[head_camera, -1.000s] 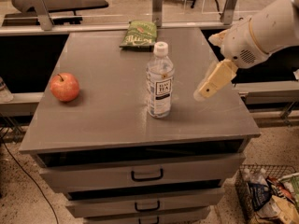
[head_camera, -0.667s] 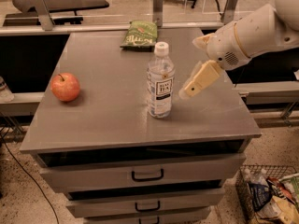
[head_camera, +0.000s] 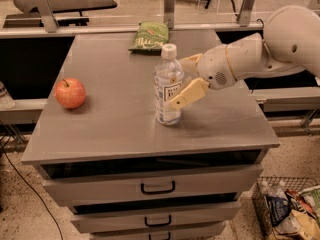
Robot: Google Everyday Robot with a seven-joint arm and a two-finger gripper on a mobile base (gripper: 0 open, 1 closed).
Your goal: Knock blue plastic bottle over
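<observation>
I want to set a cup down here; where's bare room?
Bare: the cabinet top between red apple and blue plastic bottle, the front edge, and the back-left corner beside the green bag. Crowded: the bottle's right, where the gripper sits close beside it.

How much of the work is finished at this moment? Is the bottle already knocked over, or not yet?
The approach looks done: the gripper is at the blue plastic bottle, at label height, on the side away from the red apple, touching it or nearly so. In hand is the closing of the gripper. What is left is the tipping: the bottle stands upright on the cabinet top, not yet knocked over.
</observation>
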